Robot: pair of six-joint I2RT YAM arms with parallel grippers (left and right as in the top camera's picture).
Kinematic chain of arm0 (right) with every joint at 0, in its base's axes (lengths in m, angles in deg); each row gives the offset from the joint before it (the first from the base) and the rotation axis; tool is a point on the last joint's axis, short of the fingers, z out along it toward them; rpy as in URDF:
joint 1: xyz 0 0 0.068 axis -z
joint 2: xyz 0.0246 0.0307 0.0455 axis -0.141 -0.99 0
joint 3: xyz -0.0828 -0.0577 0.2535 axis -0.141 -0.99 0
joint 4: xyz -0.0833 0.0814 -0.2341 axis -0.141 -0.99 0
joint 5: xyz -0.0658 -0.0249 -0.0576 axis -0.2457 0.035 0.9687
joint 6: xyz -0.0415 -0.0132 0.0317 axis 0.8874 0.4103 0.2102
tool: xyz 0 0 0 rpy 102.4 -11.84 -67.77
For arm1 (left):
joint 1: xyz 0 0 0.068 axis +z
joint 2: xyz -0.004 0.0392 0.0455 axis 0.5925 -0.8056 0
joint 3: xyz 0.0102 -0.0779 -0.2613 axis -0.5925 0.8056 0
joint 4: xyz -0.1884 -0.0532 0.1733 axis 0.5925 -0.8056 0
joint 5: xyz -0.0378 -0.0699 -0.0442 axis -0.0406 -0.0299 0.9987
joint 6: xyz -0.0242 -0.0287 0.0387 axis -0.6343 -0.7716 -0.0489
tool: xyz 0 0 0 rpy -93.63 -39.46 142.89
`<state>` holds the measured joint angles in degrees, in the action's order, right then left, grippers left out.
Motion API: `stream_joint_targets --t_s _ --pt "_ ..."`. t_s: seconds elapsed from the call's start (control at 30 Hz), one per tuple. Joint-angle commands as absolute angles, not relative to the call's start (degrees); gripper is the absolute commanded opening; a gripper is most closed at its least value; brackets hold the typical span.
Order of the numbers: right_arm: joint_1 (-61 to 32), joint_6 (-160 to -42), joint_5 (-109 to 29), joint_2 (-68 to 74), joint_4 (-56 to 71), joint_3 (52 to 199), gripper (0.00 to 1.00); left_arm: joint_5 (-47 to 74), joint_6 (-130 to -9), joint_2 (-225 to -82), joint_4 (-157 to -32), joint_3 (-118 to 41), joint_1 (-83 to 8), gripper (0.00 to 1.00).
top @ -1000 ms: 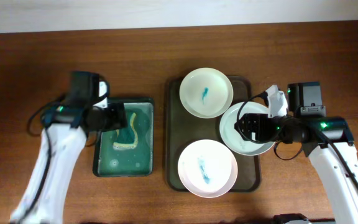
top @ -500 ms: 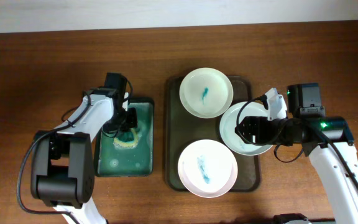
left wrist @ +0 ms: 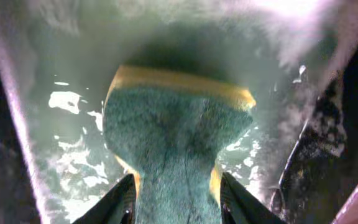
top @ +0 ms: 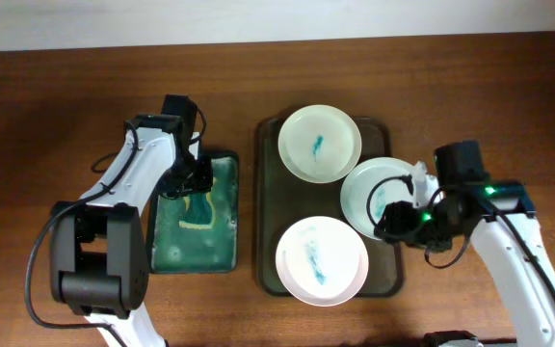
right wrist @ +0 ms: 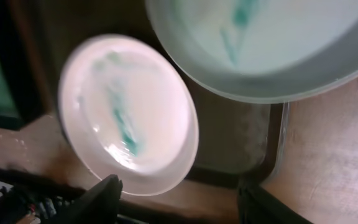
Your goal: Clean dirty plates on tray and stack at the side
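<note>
On the bench (top: 66, 96), the large tray (top: 270, 202) sits in the middle, and the smaller sponge tray (top: 154, 262) lies just beside it on the left. Three plates rest on the large tray. The far plate (top: 320, 143) is at its back and the near plate (top: 322, 260) at its front. The right plate (top: 369, 188) lies between them, close against both and overhanging the right rim. The sponge (left wrist: 173, 124) lies in the smaller tray, between the fingers of the left hand (left wrist: 176, 199).

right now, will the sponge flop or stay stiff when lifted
Likely soft and floppy: the sponge narrows where the left gripper pinches it. Probably soaked and drippy, since the green tray glistens with water.
</note>
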<state>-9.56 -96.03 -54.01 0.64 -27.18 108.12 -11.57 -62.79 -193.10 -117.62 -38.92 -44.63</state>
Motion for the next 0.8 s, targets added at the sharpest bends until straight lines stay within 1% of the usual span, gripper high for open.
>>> stream_joint_targets --t_s 0.0,0.03,0.1,0.13,0.17,0.2,0.3,0.4,0.47,0.5,0.53,0.6,0.67,0.73,0.77 --pt "-9.6 -96.6 -53.5 -1.6 -25.9 103.6 0.59 -10.5 -62.5 -193.5 -114.5 -34.5 -44.8 0.38" --pt "-10.1 -96.6 -53.8 -2.0 -24.7 102.3 0.59 -9.0 -62.6 -193.6 -112.3 -32.6 -44.9 0.33" --pt "-11.5 -96.6 -54.9 -2.5 -23.0 100.9 0.59 -7.7 -63.2 -193.9 -109.6 -30.3 -44.9 0.25" --pt "-12.8 -96.6 -55.0 -2.8 -22.5 100.4 0.58 -7.9 -63.4 -194.3 -108.3 -29.1 -44.9 0.15" --pt "-13.8 -96.7 -55.0 -2.9 -22.1 100.2 0.58 -8.0 -63.4 -194.6 -107.5 -28.4 -44.8 0.02" --pt "-14.8 -97.1 -54.8 -3.0 -21.9 100.0 0.58 -8.0 -63.4 -194.6 -107.2 -28.1 -44.8 0.00" --pt "-17.1 -101.4 -52.8 -4.2 -19.7 98.4 0.59 -8.0 -63.4 -194.5 -108.0 -29.2 -44.8 0.00" --pt "-17.3 -102.7 -52.8 -7.0 -15.9 96.4 0.57 -7.7 -63.4 -193.9 -112.7 -33.4 -44.8 0.00" --pt "-17.4 -102.6 -53.1 -10.1 -13.9 95.8 0.50 -7.8 -63.4 -192.4 -117.0 -37.8 -44.8 0.00" --pt "-17.7 -102.5 -53.4 -11.6 -12.9 95.6 0.50 -7.8 -63.4 -191.3 -118.5 -39.6 -44.8 0.00" --pt "-18.3 -102.4 -53.9 -13.1 -11.7 95.5 0.47 -7.7 -63.4 -190.0 -119.6 -41.1 -44.8 0.00" --pt "-20.5 -102.4 -55.0 -16.0 -8.0 95.5 0.28 -7.7 -63.4 -186.4 -121.2 -43.3 -44.8 0.00" --pt "-21.9 -102.5 -55.0 -16.8 -5.6 95.6 0.20 -7.7 -63.4 -184.3 -121.5 -43.5 -44.8 0.00" --pt "-22.3 -102.5 -54.9 -16.9 -3.4 95.8 0.06 -7.5 -63.4 -181.9 -122.3 -43.5 -44.9 0.00" --pt "-22.3 -102.5 -54.3 -16.9 -2.3 96.1 0.04 -7.4 -63.4 -181.2 -122.7 -43.5 -44.8 0.00"
